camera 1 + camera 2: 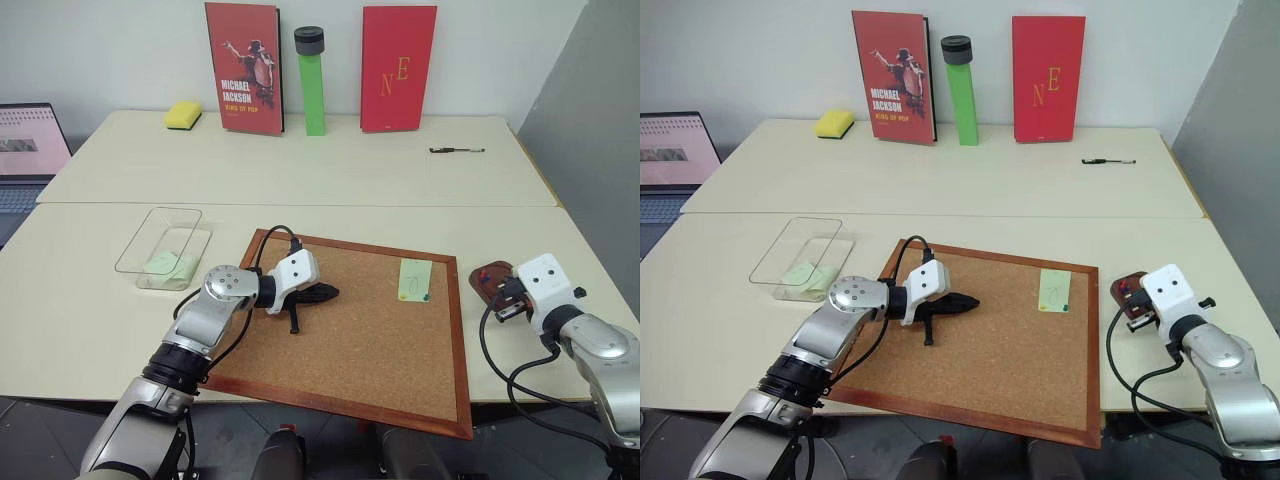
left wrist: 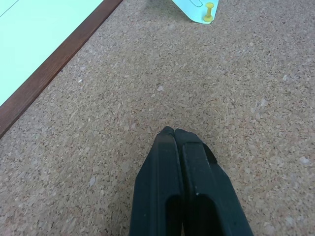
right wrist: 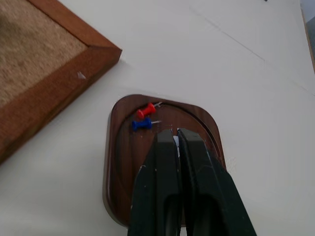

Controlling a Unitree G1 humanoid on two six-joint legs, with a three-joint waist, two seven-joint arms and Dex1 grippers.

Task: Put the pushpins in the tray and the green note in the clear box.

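Left gripper (image 2: 174,132) closed, empty, over corkboard (image 1: 370,340). Right gripper (image 3: 173,132) closed above tray (image 3: 123,167) holding red pin (image 3: 145,111), blue pin (image 3: 141,125). Note (image 1: 414,279) pinned on corkboard.

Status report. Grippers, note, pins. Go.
Left gripper shut over corkboard. Right gripper shut over tray; red pin, blue pin inside. Green note still pinned.

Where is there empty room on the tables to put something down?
The far table is bare between the yellow sponge and the pen. The corkboard is bare near its front edge. It is crowded around the tray, where the right end effector hovers.
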